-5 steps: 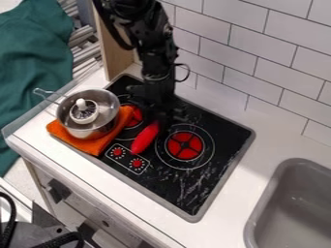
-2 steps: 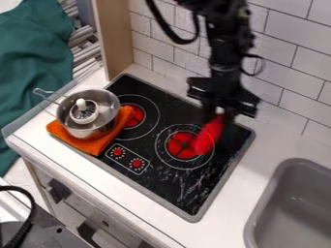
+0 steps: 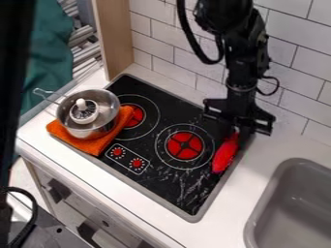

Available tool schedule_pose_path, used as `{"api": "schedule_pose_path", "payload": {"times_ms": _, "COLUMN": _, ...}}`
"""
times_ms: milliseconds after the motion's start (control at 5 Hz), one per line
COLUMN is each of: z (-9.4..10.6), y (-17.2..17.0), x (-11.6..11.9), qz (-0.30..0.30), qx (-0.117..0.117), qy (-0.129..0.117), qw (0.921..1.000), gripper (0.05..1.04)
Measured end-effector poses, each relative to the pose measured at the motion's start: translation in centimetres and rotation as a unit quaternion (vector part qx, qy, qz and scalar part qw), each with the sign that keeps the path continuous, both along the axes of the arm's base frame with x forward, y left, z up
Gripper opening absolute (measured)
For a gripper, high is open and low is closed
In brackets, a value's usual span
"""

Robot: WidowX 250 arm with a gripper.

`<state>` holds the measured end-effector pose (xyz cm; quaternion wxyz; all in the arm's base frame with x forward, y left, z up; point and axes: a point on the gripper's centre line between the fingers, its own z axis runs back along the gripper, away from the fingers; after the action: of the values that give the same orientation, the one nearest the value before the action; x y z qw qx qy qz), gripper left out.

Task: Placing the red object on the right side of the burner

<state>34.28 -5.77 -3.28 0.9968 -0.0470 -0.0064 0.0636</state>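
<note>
The gripper (image 3: 235, 130) hangs over the right part of the black cooktop, shut on the upper end of the red object (image 3: 225, 154). That object is elongated and slants down to the lower left, close to the cooktop's right edge. It lies to the right of the red-centred burner (image 3: 185, 145), apart from its red middle. Whether its lower end touches the cooktop, I cannot tell.
A metal pot (image 3: 111, 107) with a white-knobbed item inside stands on an orange cloth (image 3: 92, 144) at the cooktop's left. Behind rises a tiled wall (image 3: 294, 82). A grey sink (image 3: 260, 213) is at the lower right.
The gripper has carried the red object rightward, from between the burners, across the right burner, to its right side. A dark shape now covers the left edge of the view.
</note>
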Motion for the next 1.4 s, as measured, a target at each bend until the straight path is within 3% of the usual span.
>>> {"api": "schedule_pose_path", "payload": {"times_ms": 200, "z": -0.8, "y": -0.3, "x": 1.0, "qz": -0.017, "qx": -0.008, "qy": -0.002, "qw": 0.9998, "gripper": 0.309}}
{"api": "schedule_pose_path", "payload": {"times_ms": 400, "z": -0.9, "y": 0.4, "x": 1.8, "qz": -0.035, "qx": -0.005, "qy": -0.013, "qw": 0.9993, "gripper": 0.376}}
{"api": "schedule_pose_path", "payload": {"times_ms": 600, "z": -1.0, "y": 1.2, "x": 1.9, "qz": -0.044, "qx": -0.008, "qy": -0.018, "qw": 0.9988, "gripper": 0.65}}
{"api": "schedule_pose_path", "payload": {"times_ms": 800, "z": -0.9, "y": 0.7, "x": 1.8, "qz": -0.046, "qx": -0.025, "qy": -0.025, "qw": 0.9983, "gripper": 0.911}}
{"api": "schedule_pose_path", "payload": {"times_ms": 1000, "z": -0.6, "y": 1.6, "x": 0.6, "qz": -0.05, "qx": 0.014, "qy": -0.015, "qw": 0.9985, "gripper": 1.005}}
{"api": "schedule_pose_path", "payload": {"times_ms": 1200, "z": 3.2, "y": 2.0, "x": -0.4, "qz": -0.04, "qx": 0.064, "qy": -0.049, "qw": 0.996, "gripper": 1.001}}
{"api": "schedule_pose_path", "payload": {"times_ms": 1400, "z": 6.3, "y": 1.4, "x": -0.5, "qz": -0.055, "qx": 0.126, "qy": -0.075, "qw": 0.9876, "gripper": 1.001}}
